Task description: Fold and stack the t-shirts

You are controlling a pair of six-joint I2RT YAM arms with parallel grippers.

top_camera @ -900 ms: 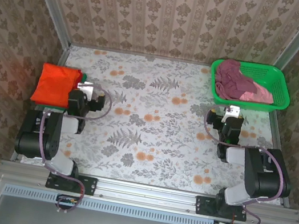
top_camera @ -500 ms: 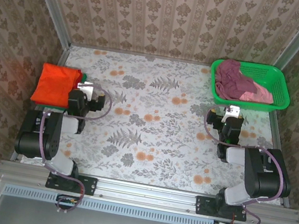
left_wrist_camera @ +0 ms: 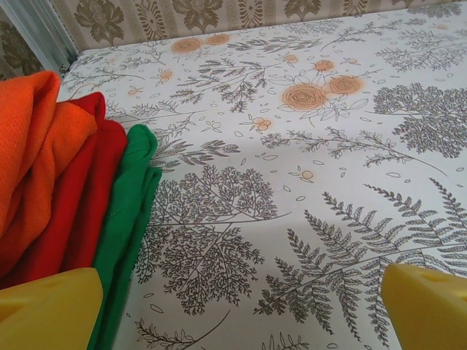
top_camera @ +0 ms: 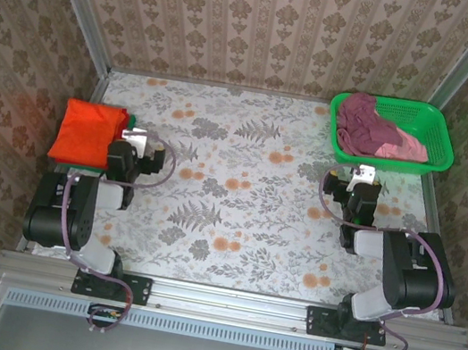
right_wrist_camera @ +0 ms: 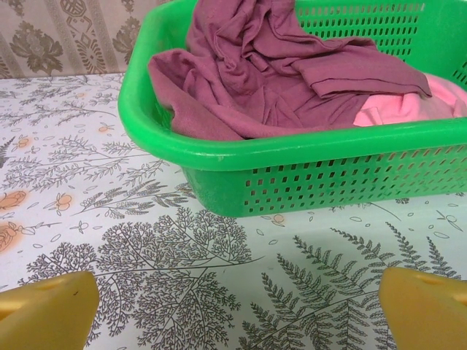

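Your left gripper (left_wrist_camera: 237,310) stands wide open, nothing between its yellow fingertips (left_wrist_camera: 47,306), low over the flowered table (top_camera: 240,194) and just beside the folded stack at the table's left edge. There the orange t-shirt (top_camera: 86,131) lies on top, folded flat into a nearly square block, so you cannot call a long side from above. In the left wrist view a redder fold (left_wrist_camera: 87,197) sits under it, though you cannot tell whether that is a separate garment, and the green t-shirt (left_wrist_camera: 128,197) lies lowest. Their rounded fold edges face right, toward the gripper, and run from near to far. Your right gripper (right_wrist_camera: 233,310) is likewise spread open and empty, pointing at the green mesh basket (right_wrist_camera: 306,157) in the far right corner, whose long axis runs left to right. Inside, the maroon t-shirt (right_wrist_camera: 270,65) is crumpled across the left and middle with no readable axis, and the pink t-shirt (right_wrist_camera: 408,106) is bunched at the right, partly under it.
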